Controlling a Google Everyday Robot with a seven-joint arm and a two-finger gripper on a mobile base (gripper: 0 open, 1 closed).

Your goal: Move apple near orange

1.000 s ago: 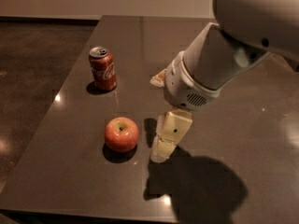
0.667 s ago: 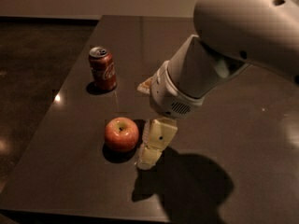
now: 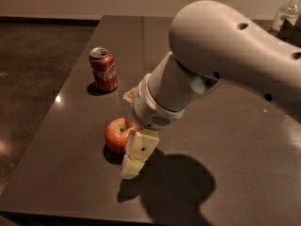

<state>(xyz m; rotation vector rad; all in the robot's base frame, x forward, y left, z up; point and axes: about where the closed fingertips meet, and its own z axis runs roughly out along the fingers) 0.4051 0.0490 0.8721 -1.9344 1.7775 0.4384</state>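
The red apple (image 3: pixel 117 133) with a yellow-green patch lies on the dark table (image 3: pixel 70 126), left of the middle. My gripper (image 3: pixel 128 134) has come down over it from the right. One pale finger (image 3: pixel 138 152) stands against the apple's front right side, and the tip of the other finger (image 3: pixel 128 96) shows behind the apple. The fingers are wide apart, so the gripper is open, with the apple between them. The orange does not show; my big arm covers the middle and right of the table.
A red soda can (image 3: pixel 103 69) stands upright behind and left of the apple. A clear bottle (image 3: pixel 287 12) stands at the far right corner. The table's left edge and front edge are well away from the apple.
My arm has swung left and toward the front. The near finger, which stood apart to the right of the apple, is now against the apple's side.
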